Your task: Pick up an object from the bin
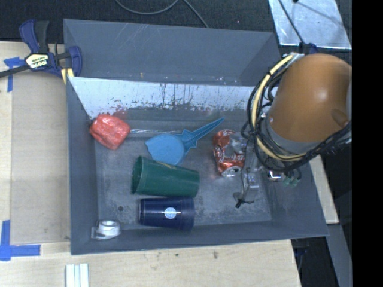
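The grey metal bin [81, 160] holds 6 loose things, all lying on its floor. In the far left corner sits a red-orange crumpled lump [110, 131]. Right of it lies a flat light blue plastic scoop with a pointed handle [173, 146], the handle running toward the back wall. Just in front of the scoop a dark green plastic cup [164, 179] lies on its side, wider end to the left. Close in front of that, a dark blue cylinder with a round white label [168, 213] also lies on its side. A small silvery roll [108, 228] rests in the near left corner. A crumpled red and silver piece [225, 153] lies right of centre, near the tip of the scoop's handle

The gripper [244, 193] hangs low just right of that red and silver piece and slightly in front of it, over bare floor; whether it is wide or narrow cannot be told. The arm's orange-brown domed cover [314, 94] overhangs the bin's right wall. Open floor lies around the gripper toward the near right corner, and a clear strip runs along the back wall behind the lump and scoop
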Robot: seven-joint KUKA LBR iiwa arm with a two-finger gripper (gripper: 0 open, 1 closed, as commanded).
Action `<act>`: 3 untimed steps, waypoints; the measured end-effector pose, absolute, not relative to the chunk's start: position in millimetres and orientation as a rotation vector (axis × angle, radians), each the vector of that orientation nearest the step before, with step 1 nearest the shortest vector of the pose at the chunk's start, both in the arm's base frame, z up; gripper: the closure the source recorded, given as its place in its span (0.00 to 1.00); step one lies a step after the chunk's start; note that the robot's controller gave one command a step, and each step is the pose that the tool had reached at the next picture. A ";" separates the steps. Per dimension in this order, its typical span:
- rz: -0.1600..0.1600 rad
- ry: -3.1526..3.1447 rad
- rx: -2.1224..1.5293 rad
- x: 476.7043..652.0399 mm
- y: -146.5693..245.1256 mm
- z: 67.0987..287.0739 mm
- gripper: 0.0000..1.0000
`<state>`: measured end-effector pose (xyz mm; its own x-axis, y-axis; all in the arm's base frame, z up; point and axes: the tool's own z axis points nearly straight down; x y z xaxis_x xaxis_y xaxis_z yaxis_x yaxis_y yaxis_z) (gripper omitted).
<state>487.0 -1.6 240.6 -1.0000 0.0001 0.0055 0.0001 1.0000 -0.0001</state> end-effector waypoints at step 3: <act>0.003 -3.135 0.313 521.9 -28.0 150.2 0.00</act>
